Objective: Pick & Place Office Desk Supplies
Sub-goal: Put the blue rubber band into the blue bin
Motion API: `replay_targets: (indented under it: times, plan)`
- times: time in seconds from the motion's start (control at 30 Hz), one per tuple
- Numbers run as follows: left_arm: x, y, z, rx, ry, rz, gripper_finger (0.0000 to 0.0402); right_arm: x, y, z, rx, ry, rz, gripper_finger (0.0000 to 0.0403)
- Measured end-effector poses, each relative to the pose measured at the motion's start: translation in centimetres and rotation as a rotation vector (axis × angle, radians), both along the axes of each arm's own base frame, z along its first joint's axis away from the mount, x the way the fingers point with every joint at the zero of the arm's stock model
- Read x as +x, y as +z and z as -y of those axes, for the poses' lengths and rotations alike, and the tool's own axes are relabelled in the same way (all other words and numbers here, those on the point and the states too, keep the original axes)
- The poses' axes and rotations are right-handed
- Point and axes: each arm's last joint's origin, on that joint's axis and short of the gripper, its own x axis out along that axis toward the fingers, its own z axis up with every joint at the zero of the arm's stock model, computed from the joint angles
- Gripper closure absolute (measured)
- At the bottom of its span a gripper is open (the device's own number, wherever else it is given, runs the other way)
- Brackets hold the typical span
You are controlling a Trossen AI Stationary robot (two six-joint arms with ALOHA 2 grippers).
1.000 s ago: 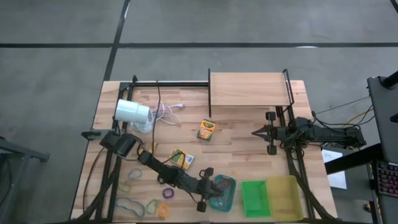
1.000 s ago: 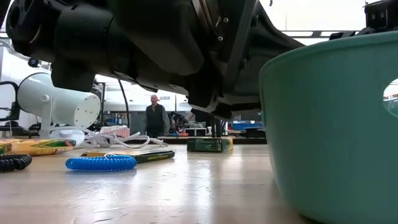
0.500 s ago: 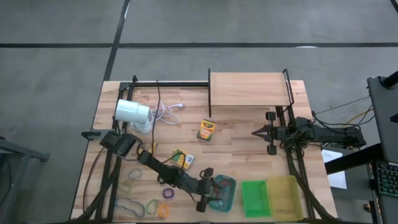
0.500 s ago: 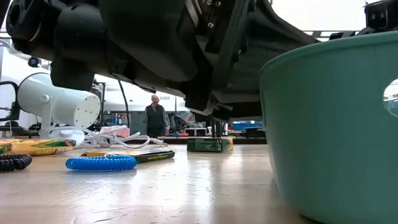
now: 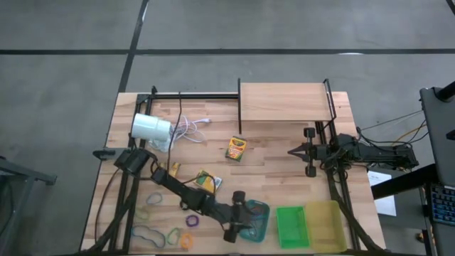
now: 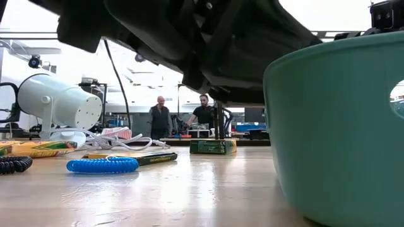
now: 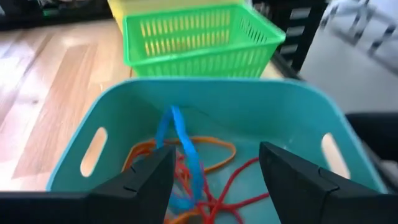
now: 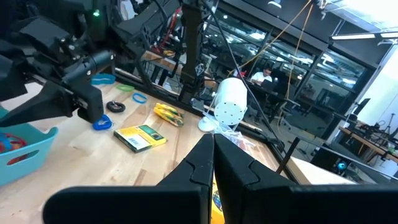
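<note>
On the left of the counter (image 5: 277, 167) lie the loose coloured loops (image 5: 165, 235), thin coiled bands in green, purple, blue and orange, flat on the wood near the front edge. They look feather-light and floppy, likely to sag or spring out of a pinch, so the safest hold is probably across one strand of the ring, pressed down to the wood. A blue loop (image 6: 102, 165) shows in the low view as a tight springy coil, with a black one (image 6: 14, 165) beside it.

Further right, two crayon boxes (image 5: 207, 181) and (image 5: 236, 148) lie flat, yellow and green cardboard. I judge them light but stiff, with slick printed faces; taking them across the narrow sides should hold better than across the broad faces.

The left hand (image 5: 237, 215) hangs over the rim of the teal tray (image 5: 264, 208), its fingers (image 7: 140, 180) spread apart and holding nothing. Directly beneath them, in the tray, lies a tangle of loops already dropped: a blue strand (image 7: 180, 140) standing up over orange and red ones (image 7: 214, 149). The green tray (image 5: 291, 226) and yellow tray (image 5: 323, 224) sit just beyond.

At the far right, the right hand (image 5: 311, 151) waits by the shelf frame, fingers pressed together and empty.
</note>
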Motion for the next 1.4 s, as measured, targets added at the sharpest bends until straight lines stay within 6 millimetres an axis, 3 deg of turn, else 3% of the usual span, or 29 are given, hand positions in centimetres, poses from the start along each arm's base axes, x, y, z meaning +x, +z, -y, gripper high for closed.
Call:
replay_targets:
  times: [0.37,0.67,0.97,1.4]
  plan:
    - [1.2,1.7,0.5,0.014,0.009,-0.004,0.0173,0.0,0.0,0.0,0.0,0.0,0.001,0.0394]
    - [0.6,3.3,0.3,0.007,0.084,-0.029,0.0173,0.0,0.0,0.0,0.0,0.0,0.0,0.0394]
    - [-1.5,6.7,-0.7,-0.078,0.292,-0.148,0.0174,0.0,0.0,0.0,0.0,0.001,0.001,0.0394]
    - [-5.7,6.1,0.5,-0.187,0.65,-0.342,0.0174,0.0,0.0,0.0,0.0,0.0,0.0,0.0394]
